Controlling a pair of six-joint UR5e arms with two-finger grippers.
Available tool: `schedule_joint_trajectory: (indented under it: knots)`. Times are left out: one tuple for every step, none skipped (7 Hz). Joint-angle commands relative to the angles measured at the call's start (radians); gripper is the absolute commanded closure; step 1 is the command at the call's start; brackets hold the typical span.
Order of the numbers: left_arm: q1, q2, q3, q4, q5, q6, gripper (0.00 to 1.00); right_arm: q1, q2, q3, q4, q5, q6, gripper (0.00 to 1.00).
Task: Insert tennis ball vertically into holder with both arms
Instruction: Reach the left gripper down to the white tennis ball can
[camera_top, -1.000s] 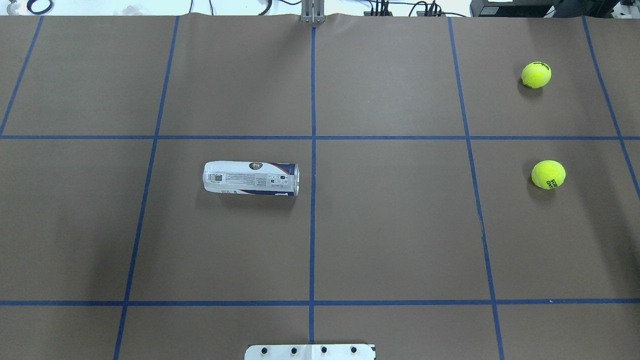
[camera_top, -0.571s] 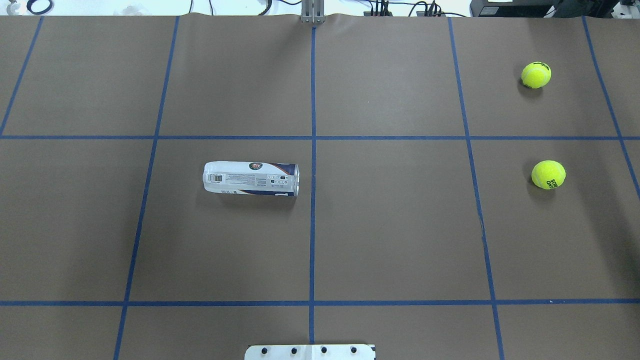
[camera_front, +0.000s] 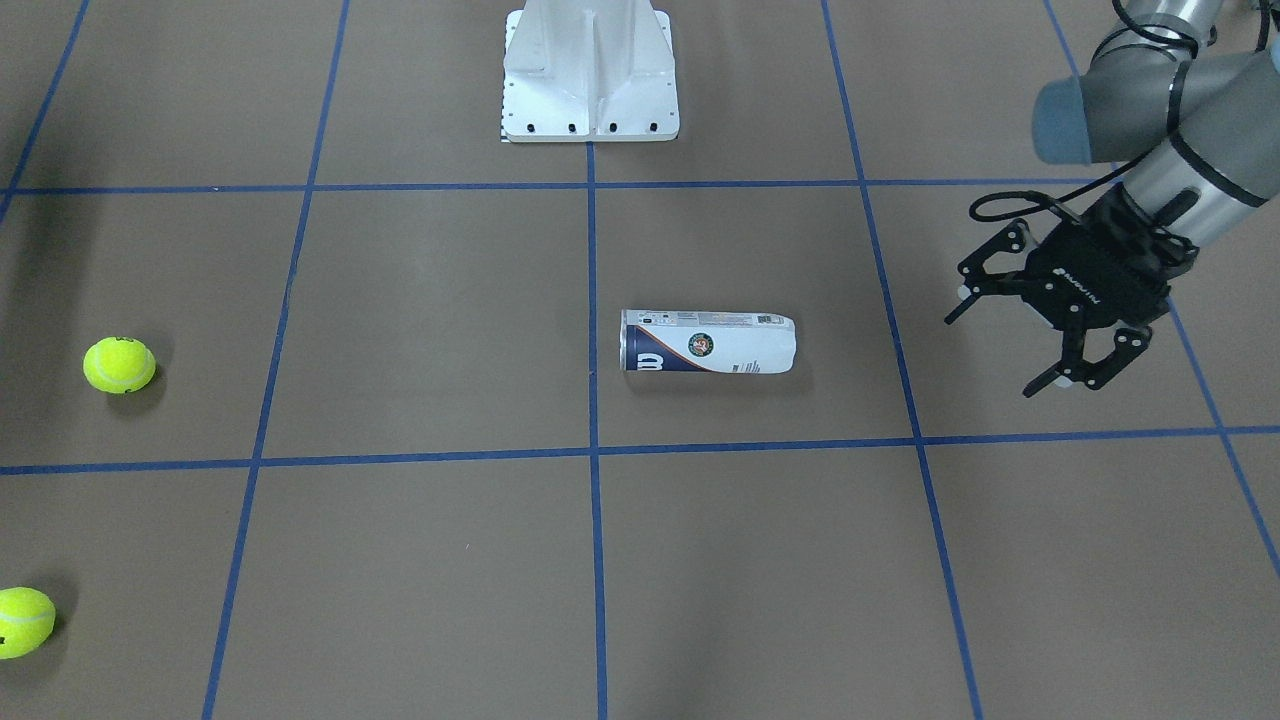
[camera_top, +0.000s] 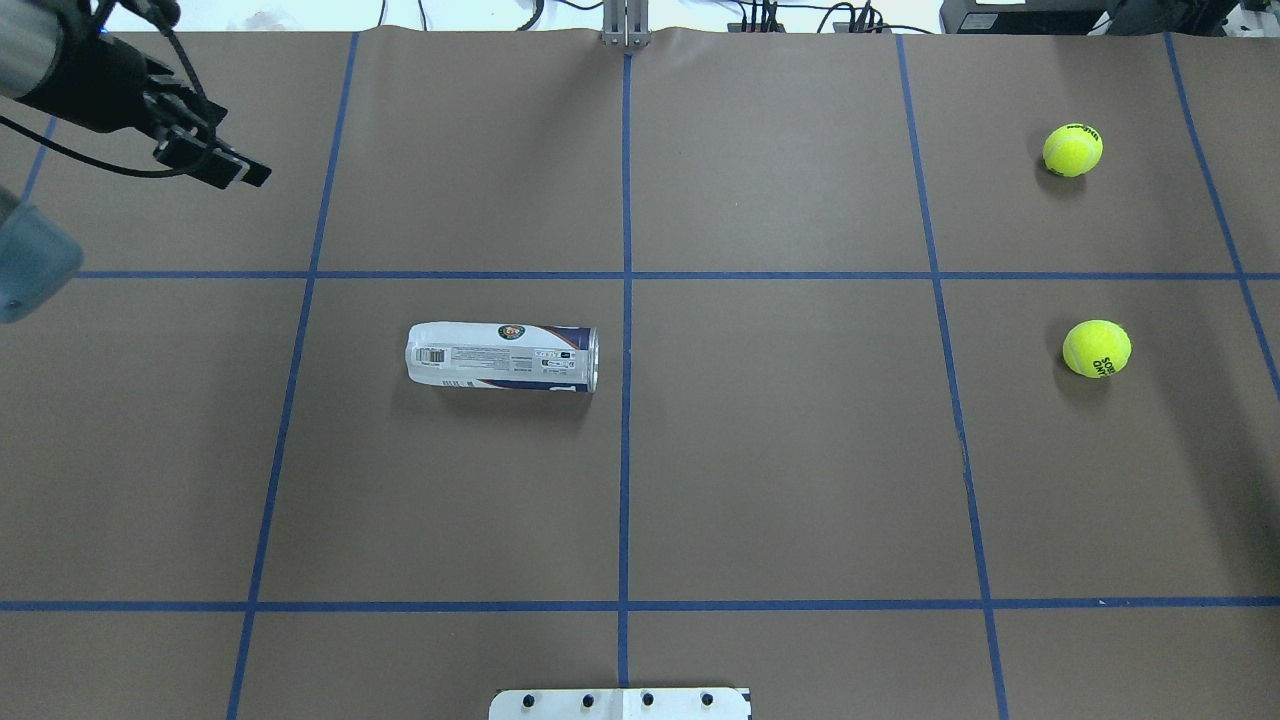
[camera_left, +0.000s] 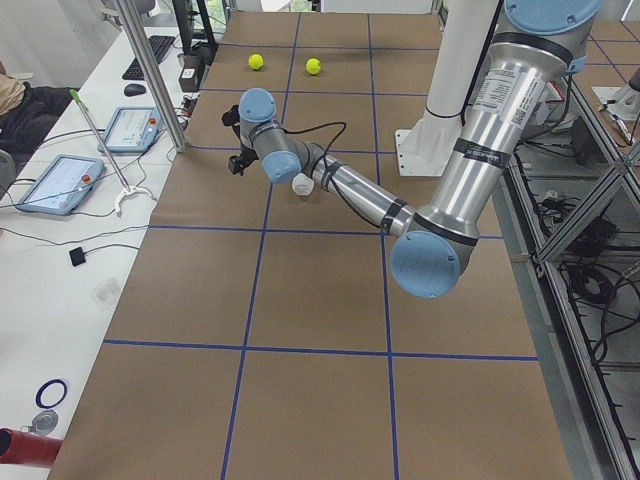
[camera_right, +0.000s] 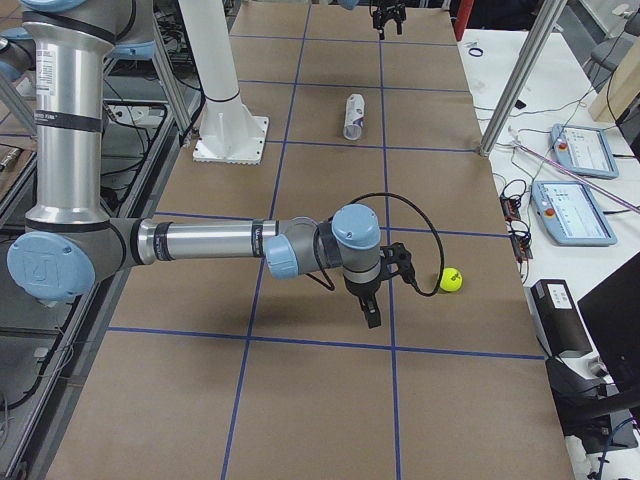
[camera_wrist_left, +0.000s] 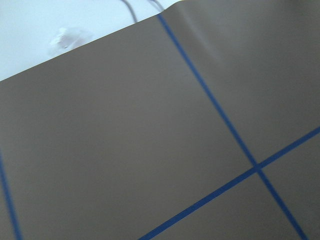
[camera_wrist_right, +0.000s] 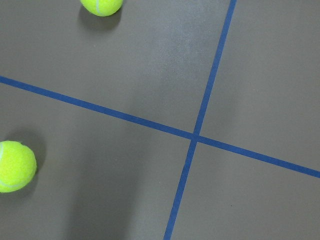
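The holder is a clear tube with a white and navy label. It lies on its side near the table's middle, and also shows in the front view and the right view. Two yellow tennis balls rest on the right side; both show in the right wrist view. My left gripper is open and empty, hovering well left of the holder; in the overhead view it is at the far left. My right gripper hangs beside one ball; it is open.
The white pedestal base stands at the robot's edge of the table. Blue tape lines divide the brown table cover into squares. Aluminium posts and tablets stand along the far side.
My left arm and gripper have come into the overhead view at the top left. The holder and both balls have not moved.
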Motion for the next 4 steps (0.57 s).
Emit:
schedule_joint_trajectory:
  knots:
    - [0.165,-0.070,-0.001,0.004,0.004,0.002,0.01,0.000,-0.003,0.000,0.000,0.000,0.002,0.01]
    - [0.260,-0.088,-0.003,0.004,0.043,0.021,0.01,0.000,-0.003,0.000,0.000,0.000,0.002,0.01]
    - [0.310,-0.122,-0.001,0.012,0.066,0.053,0.01,0.000,-0.003,0.000,0.000,0.000,0.006,0.01]
    - [0.333,-0.139,-0.001,0.048,0.071,0.152,0.01,0.000,-0.003,0.002,0.000,0.002,0.006,0.01]
